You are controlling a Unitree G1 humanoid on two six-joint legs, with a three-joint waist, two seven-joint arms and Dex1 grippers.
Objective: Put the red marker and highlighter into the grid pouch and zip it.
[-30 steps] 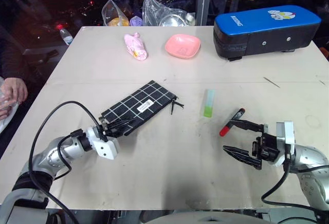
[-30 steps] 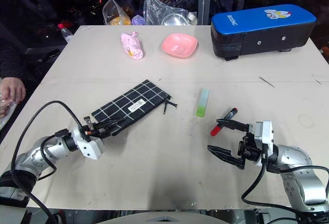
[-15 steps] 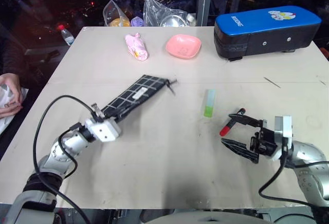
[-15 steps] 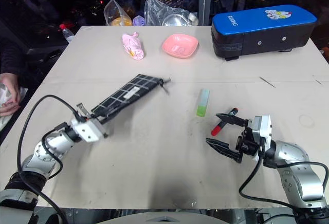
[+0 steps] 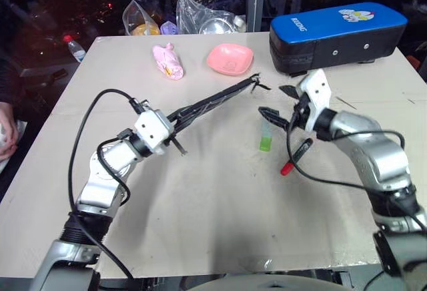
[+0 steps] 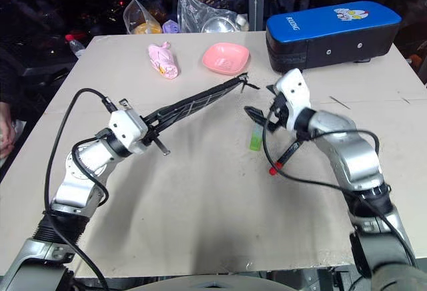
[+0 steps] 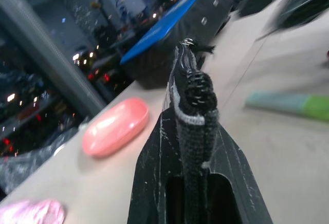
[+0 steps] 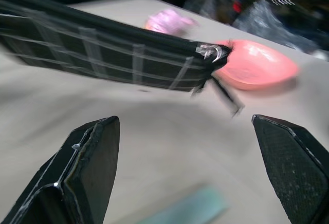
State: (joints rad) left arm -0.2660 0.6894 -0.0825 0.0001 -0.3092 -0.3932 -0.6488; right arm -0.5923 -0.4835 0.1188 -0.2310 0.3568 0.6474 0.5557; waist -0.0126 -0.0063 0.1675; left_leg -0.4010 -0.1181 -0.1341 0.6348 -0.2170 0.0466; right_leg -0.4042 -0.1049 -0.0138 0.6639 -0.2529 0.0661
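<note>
Above mid-table, the grid pouch (image 5: 207, 103) is off the surface, pinched at its near end by the left gripper (image 5: 175, 119), fingers clamped shut on the fabric edge. It's held edge-on, likely so the zipper side faces up and the free end is presented to the other arm. Long axis runs from the left gripper up and away toward the pink dish (image 5: 229, 58), rising slightly; the zipper pull (image 5: 255, 81) sits at the far tip, its short cord dangling.

The right gripper (image 5: 280, 102) is just beside that tip with its fingers spread wide, holding nothing — probably lined up to take the pull and open the zip while the left anchors the pouch.

The highlighter (image 5: 266, 137) lies on the table below the right gripper, pointing roughly toward and away from the robot. The marker (image 5: 296, 157) lies close to its right, slanted, red end nearer the robot. Neither is bagged yet.
</note>
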